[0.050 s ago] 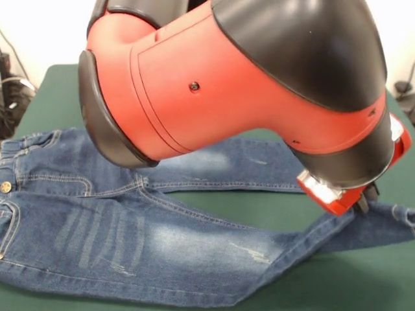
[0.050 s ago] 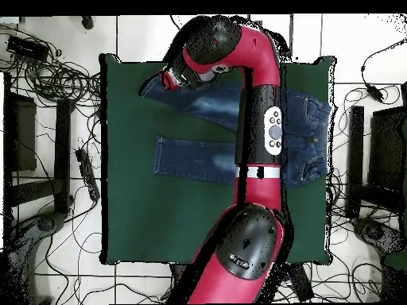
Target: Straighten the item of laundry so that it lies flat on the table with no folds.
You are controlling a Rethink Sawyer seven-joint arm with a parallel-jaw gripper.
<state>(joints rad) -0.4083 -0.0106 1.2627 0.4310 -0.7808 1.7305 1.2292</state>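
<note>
the small pair of blue denim jeans [image 1: 149, 249] lies spread on the dark green table [image 1: 363, 285], with the waistband and brass button [image 1: 6, 187] at 9 o'clock in the front view and the two legs going toward 3 o'clock, apart from each other. the red and black arm [image 1: 246, 84] hangs low over the jeans, and its tool [image 1: 363, 202] is at the end of the nearer leg, at about 4 o'clock. this end of the leg looks bent upward, and i cannot tell if the tool is apart or together.

the red and black arm [image 2: 258, 127] reaches across, its gripper [image 1: 363, 202] low, fingers in view.
</note>
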